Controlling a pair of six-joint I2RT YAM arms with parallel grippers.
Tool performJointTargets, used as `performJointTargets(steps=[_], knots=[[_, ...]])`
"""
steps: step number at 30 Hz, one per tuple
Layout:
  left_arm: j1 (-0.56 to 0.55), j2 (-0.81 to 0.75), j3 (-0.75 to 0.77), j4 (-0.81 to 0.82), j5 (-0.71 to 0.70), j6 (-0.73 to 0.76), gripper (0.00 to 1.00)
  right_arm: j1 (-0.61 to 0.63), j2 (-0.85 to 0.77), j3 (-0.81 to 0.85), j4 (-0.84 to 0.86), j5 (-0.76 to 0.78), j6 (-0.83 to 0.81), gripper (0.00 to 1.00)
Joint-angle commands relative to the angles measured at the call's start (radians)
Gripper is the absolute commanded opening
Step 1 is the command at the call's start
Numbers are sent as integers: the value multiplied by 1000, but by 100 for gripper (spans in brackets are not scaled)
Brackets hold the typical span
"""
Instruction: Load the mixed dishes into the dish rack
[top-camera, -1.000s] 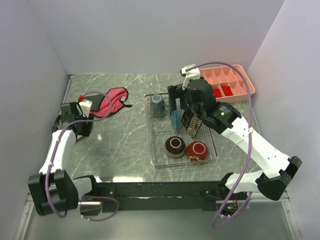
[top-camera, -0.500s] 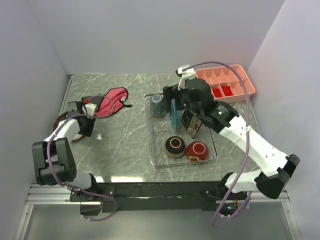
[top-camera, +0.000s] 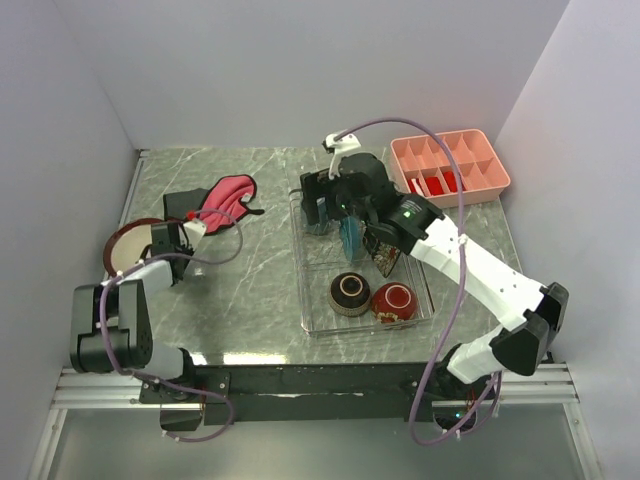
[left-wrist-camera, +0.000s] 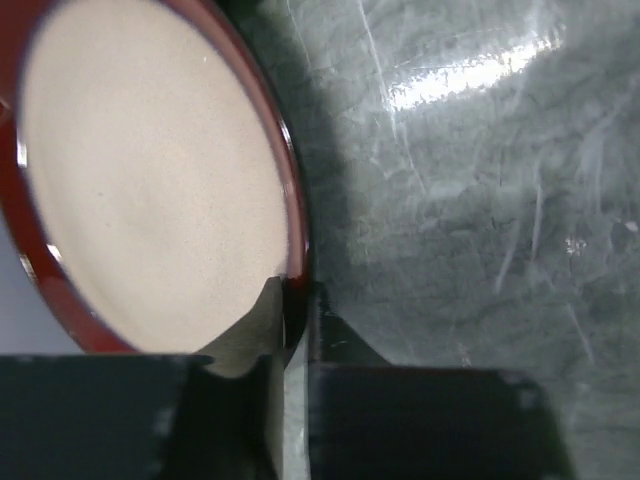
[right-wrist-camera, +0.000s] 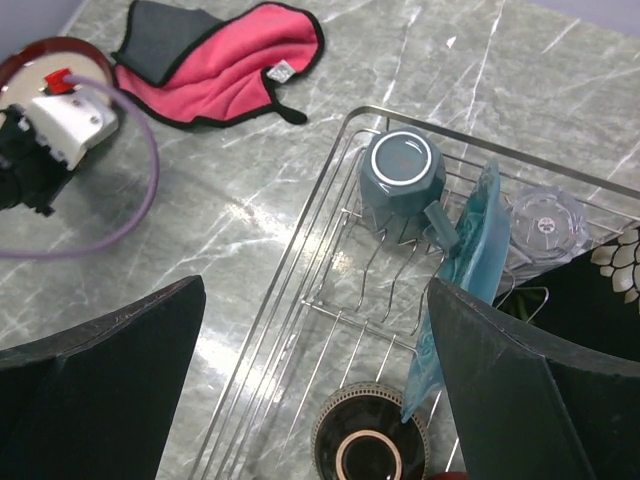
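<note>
At the near left, the left claw (top-camera: 152, 248) has closed within the last second. Its two fingers (left-wrist-camera: 245, 335), which stood apart before, now pinch the rim of the round plate with a dark red rim and a cream face (left-wrist-camera: 150, 180). This plate is at the left edge of the grey marble counter (top-camera: 250, 280), well apart from the rack, and I cannot tell if it is lifted yet. It seems to be the only dish still outside, but I judge this grip as the start of only a small shift: a short move, then a release at the near left. The left arm is folded tight, with the elbow near its base and the forearm low, pointing away from the left wall.

Farther in, the large silver wire dish rack with a clear base (top-camera: 305, 300) already holds the dark cream-lined bowl (top-camera: 350, 293) and the red bowl (top-camera: 393, 300) at its near end. Behind them the round blue plate (right-wrist-camera: 470, 260) and the square dark plate with white flowers (top-camera: 383, 250) stand on edge, and the grey-blue mug (right-wrist-camera: 400, 180) is at the far left.

The right claw (top-camera: 330, 195) has moved from above the square plate to a place over the mug. Its fingers are spread wide and hold nothing. The right arm stretches long from its near right base across the rack.
</note>
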Motion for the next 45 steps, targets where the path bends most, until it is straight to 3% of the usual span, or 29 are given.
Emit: performJointTargets(steps=[1,3,7,9,11,15,21,30,34,42,45], knots=[[-15,-111,-98,43,15,36,1,16,35,52,34,43,14,100],[-16,-193,-138,28,58,66,1,16,81,66,37,8,-6,100],[-19,-510,-205,-154,165,158,1,-3,194,159,23,-165,-18,100],[-21,-624,-237,-234,246,230,1,-38,269,228,16,-389,0,100],[-23,-795,-272,-338,312,311,1,-56,335,257,26,-553,90,100],[-23,-1062,-310,-513,406,448,1,-60,417,300,58,-695,187,100],[-21,-1270,-303,-737,510,592,1,-46,551,343,150,-896,383,100],[-21,-1439,-262,-776,561,617,1,14,697,411,196,-936,531,91],[-21,-1419,-230,-767,569,597,1,37,768,426,189,-936,565,90],[-21,-1385,-214,-725,550,554,1,78,832,460,79,-748,603,90],[-21,-1399,-210,-734,570,566,1,82,864,475,95,-755,621,90]])
